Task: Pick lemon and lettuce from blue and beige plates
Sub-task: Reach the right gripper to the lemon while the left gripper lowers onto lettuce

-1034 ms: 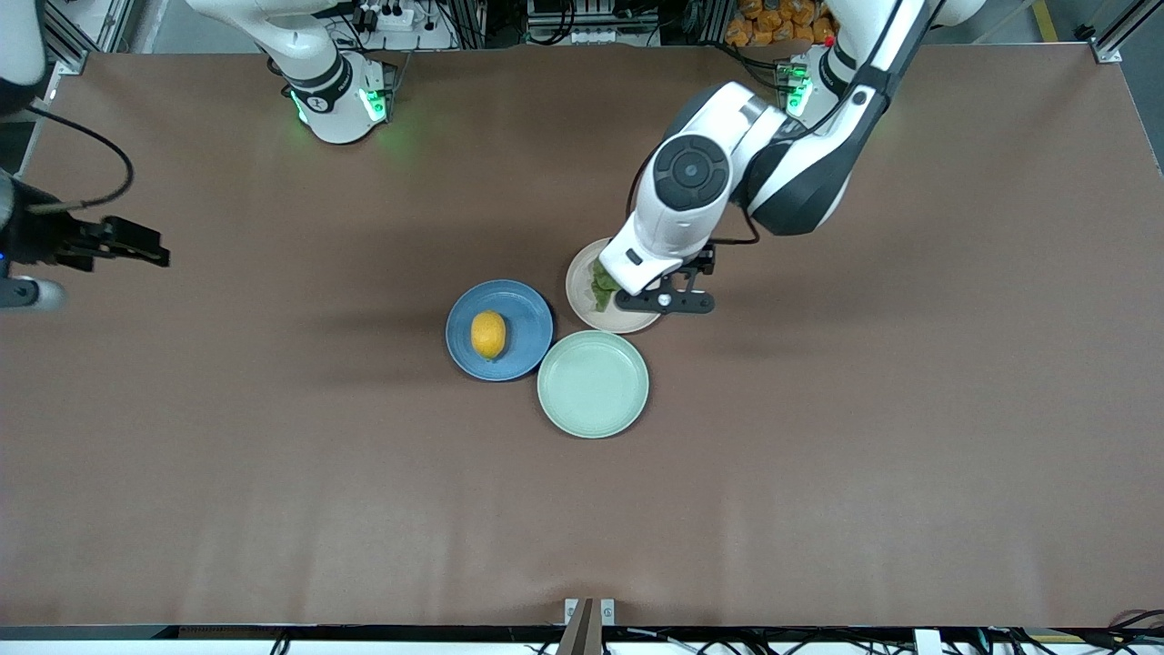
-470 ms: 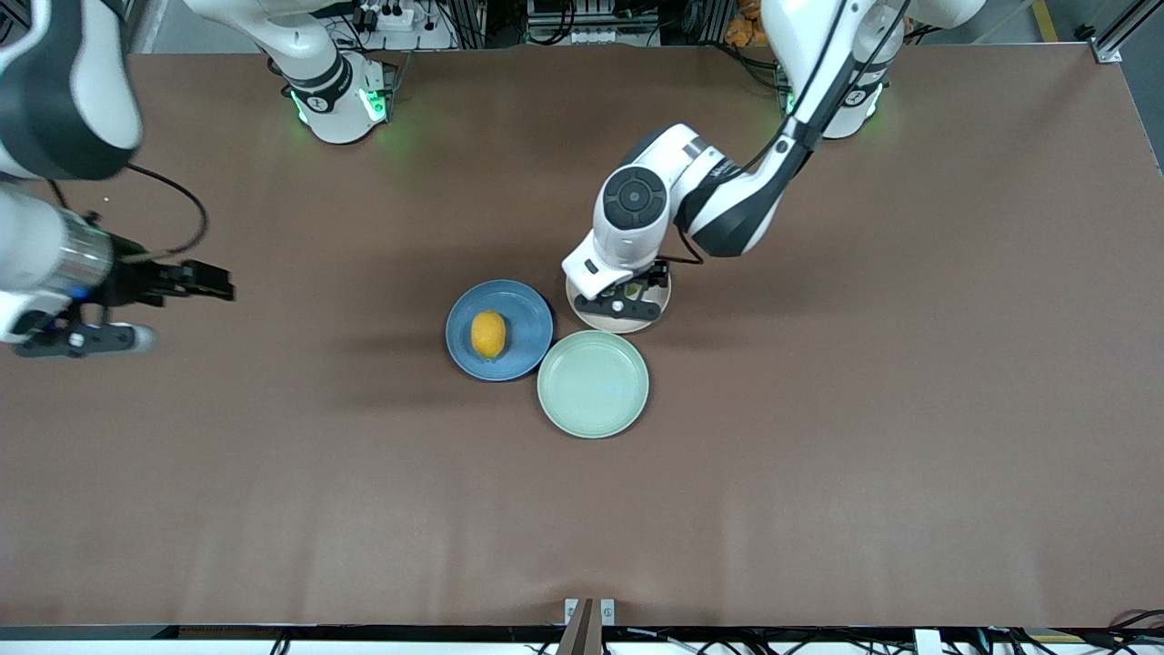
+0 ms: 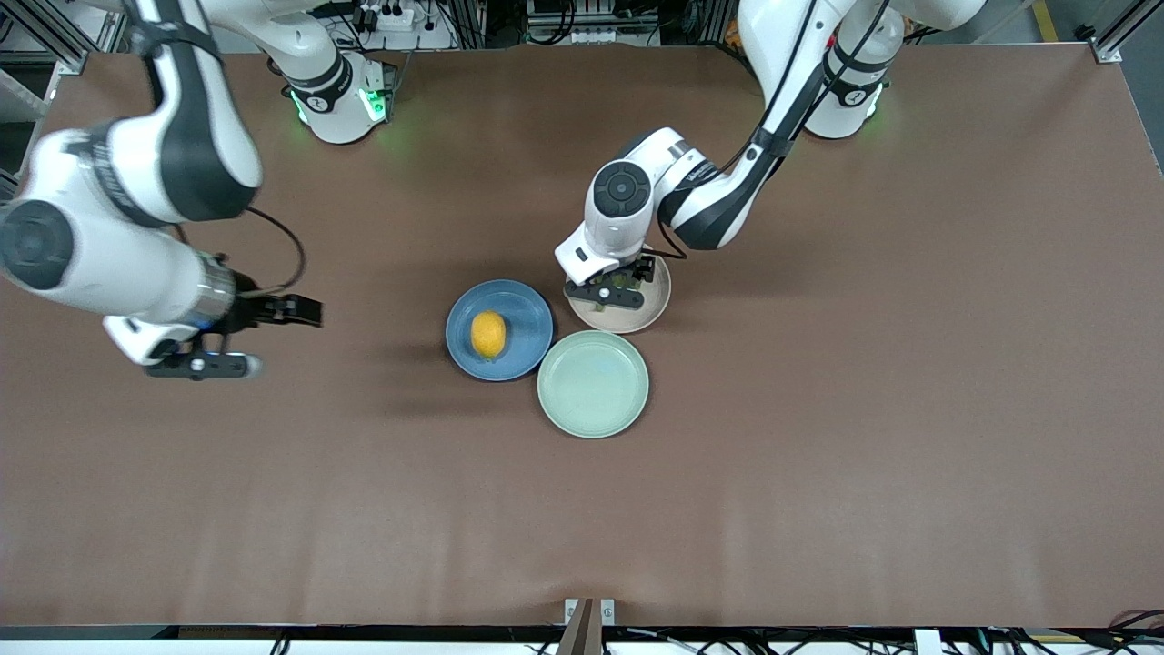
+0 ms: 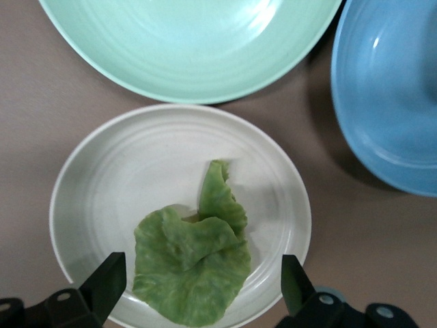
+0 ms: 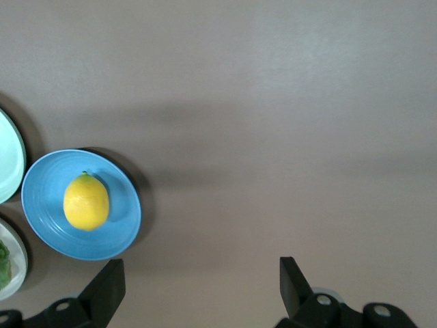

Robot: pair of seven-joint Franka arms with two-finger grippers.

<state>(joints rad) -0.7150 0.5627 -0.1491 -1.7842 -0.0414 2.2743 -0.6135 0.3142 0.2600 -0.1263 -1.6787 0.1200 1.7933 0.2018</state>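
Lemon (image 3: 488,334) on blue plate (image 3: 523,314), lettuce (image 4: 194,270) on beige plate (image 3: 650,309), mint plate (image 3: 593,384) touching both, brown table (image 3: 818,455); left gripper (image 4: 198,283) spread above lettuce, right gripper (image 5: 198,283) spread above bare table; cabling (image 3: 582,23) past table.

One round, shallow, pale mint-green plate (image 3: 593,384) sits on the brown matte table (image 3: 864,409), nothing on it. Cables and power strips (image 3: 386,16) lie along the table's edge by the bases.
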